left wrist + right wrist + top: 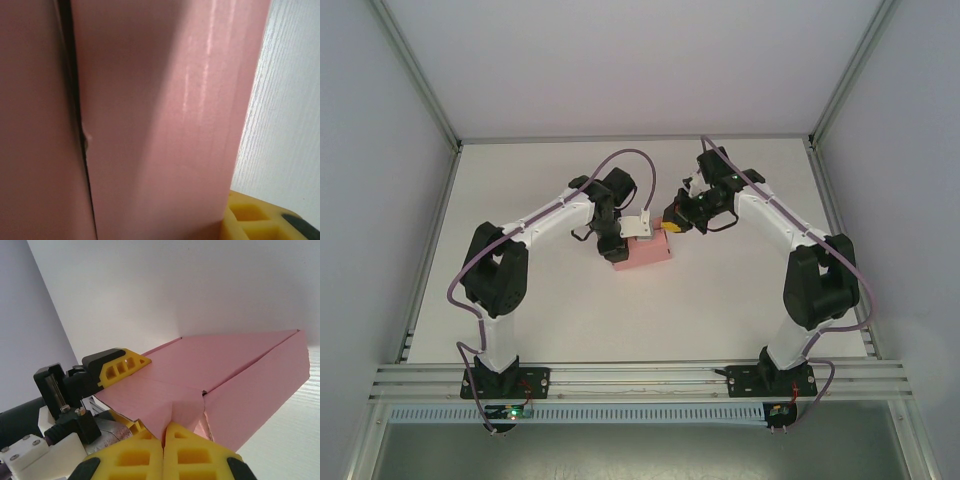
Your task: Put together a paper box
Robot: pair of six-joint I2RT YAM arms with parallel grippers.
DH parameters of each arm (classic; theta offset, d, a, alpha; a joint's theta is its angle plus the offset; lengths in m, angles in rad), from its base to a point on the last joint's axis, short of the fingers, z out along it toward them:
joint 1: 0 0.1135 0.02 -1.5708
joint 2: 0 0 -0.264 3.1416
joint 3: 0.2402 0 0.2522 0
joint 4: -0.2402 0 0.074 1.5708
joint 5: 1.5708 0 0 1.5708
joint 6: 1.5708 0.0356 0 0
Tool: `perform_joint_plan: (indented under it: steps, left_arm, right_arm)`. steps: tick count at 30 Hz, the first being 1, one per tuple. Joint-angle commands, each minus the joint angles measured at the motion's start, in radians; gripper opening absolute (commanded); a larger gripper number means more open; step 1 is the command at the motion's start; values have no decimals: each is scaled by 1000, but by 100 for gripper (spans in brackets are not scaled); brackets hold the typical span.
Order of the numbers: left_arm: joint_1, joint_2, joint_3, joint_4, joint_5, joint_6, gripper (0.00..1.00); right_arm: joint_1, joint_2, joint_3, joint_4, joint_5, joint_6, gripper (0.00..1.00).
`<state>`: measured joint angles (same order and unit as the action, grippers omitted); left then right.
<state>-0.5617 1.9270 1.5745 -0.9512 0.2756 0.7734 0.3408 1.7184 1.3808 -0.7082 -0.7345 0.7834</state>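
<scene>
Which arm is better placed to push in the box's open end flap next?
Right, probably. The right gripper, shut, already sits at the end flap of the paper box, while the left gripper is part open at the box body.

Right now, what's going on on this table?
A robot is assembling a pink paper box in the middle of the table. Its left tool is part open at one end. Its right tool is shut, apparently pinching the tip of a flap at the other end. The box already looks mostly formed.
</scene>
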Motion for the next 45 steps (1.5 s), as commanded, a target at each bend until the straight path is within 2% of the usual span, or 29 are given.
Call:
perform_joint_plan:
  steps: [1,4,8,16,18,26,32,37,39,45]
  left_arm:
    - [-15,45,16,34,-20,2,43]
    - [-16,46,13,39,-21,6,43]
    - [-12,57,40,26,4,-8,43]
    - [-5,64,60,19,-6,-36,43]
    - [-5,61,58,25,-7,-41,43]
    - [-5,39,55,53,24,-67,47]
    - [-5,-1,48,86,28,-99,61]
    - [-5,-63,25,130,20,-161,69]
    - [-5,-88,13,154,-7,-204,78]
    - [-5,-181,-34,192,-162,-420,79]
  right_arm:
    - [19,-3,4,10,-196,3,0]
    - [5,-5,28,-133,-82,-216,0]
    - [10,-41,-73,-120,38,-448,0]
    - [84,-137,-289,81,300,-603,0]
    - [96,-168,-332,133,366,-613,0]
    - [110,-247,-443,300,425,-552,0]
    - [127,-273,-413,312,397,-475,0]
    - [139,-255,-359,234,441,-407,0]
    - [138,-246,-349,224,435,-378,0]
    - [136,-211,-287,152,450,-311,0]
